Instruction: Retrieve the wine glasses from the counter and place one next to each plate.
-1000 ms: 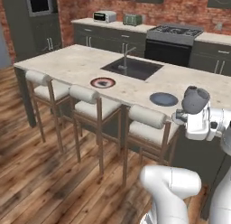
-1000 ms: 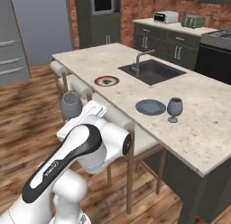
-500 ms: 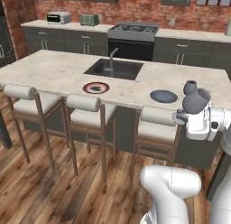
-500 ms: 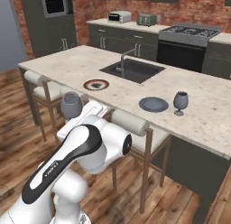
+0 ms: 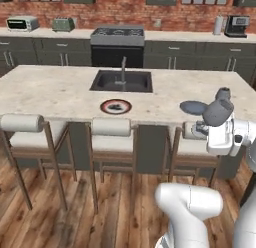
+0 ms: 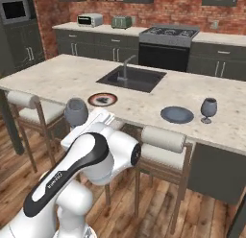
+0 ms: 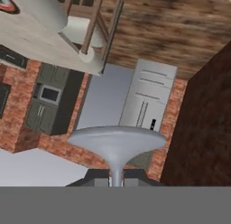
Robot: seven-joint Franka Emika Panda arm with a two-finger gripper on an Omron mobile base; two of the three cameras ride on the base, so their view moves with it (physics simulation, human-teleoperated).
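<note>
Island (image 6: 57,78) bears both plates; gripper (image 7: 116,179) seemingly clamps wine glass (image 7: 116,144).

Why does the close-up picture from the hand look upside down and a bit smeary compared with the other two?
Hand view: the camera is rolled over, so the wooden floor sits on top; the stool and floor look smeared, while the held wine glass stays crisp. Left base view: soft, even light, faint shadows under the stools. Right base view: sharper, no glare on the island top.
</note>
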